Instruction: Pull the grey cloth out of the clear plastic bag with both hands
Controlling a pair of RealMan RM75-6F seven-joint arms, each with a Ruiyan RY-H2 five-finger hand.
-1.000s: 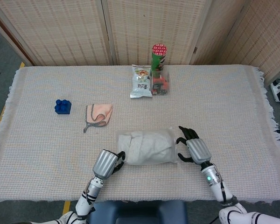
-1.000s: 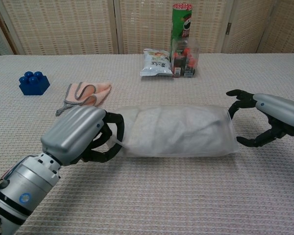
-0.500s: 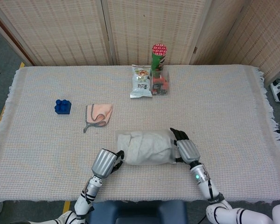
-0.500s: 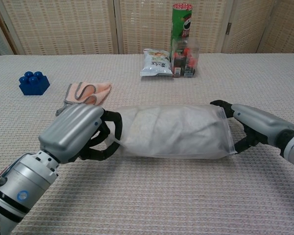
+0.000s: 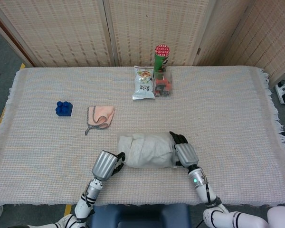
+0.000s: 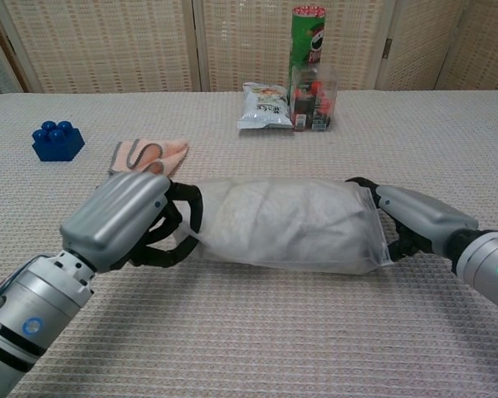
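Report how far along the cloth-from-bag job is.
Done: both hands have reached the clear plastic bag; the left hand grips one end, the right hand is at the other.
In hand: securing a hold on both ends.
Left: the grey cloth sits wholly inside the bag; none of it has been pulled out.

The right hand (image 5: pixel 185 154) moves in toward nine o'clock and now presses against the open end of the clear plastic bag (image 6: pixel 282 222), whose loose end bunches shorter than a second ago.
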